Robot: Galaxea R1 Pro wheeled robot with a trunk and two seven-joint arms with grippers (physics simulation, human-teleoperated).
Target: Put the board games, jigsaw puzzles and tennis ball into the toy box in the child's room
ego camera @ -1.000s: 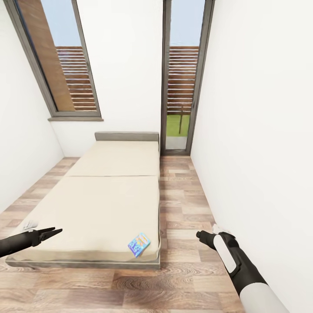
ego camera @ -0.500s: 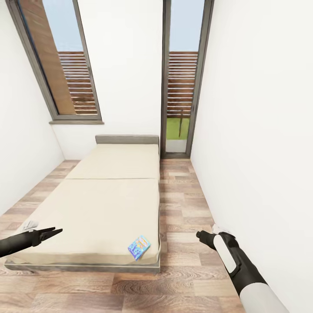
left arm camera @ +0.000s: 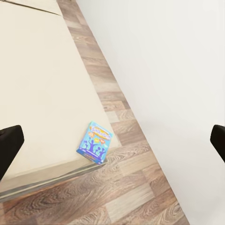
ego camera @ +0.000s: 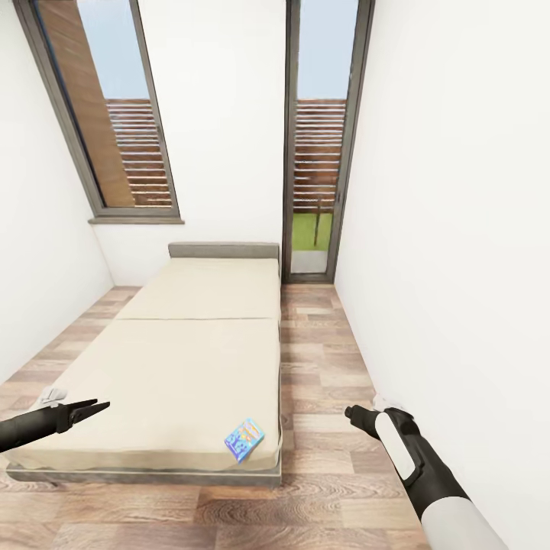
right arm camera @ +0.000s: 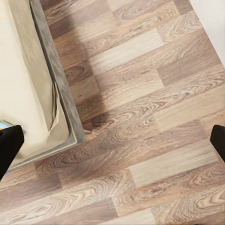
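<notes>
A small blue board game [ego camera: 244,439] lies flat on the beige mattress of the bed [ego camera: 191,359], close to its front right corner. In the left wrist view the same blue box [left arm camera: 95,142] sits at the mattress edge above the wood floor. My left gripper [ego camera: 93,408] hovers open over the bed's front left corner, far left of the box. My right gripper [ego camera: 352,414] hangs open over the floor to the right of the bed, its dark fingertips [right arm camera: 9,145] wide apart. The toy box, table, puzzles, tennis ball and other games are out of view.
A strip of wood floor [ego camera: 321,359] runs between the bed and the white right wall [ego camera: 458,267]. A tall glass door [ego camera: 317,153] stands at the far end and a window [ego camera: 114,114] at the back left. The bed's grey frame corner [right arm camera: 65,117] is near my right gripper.
The whole picture has shifted a little downward, so the camera moved. The blue box stays at the same spot on the mattress, and both arms keep their pose.
</notes>
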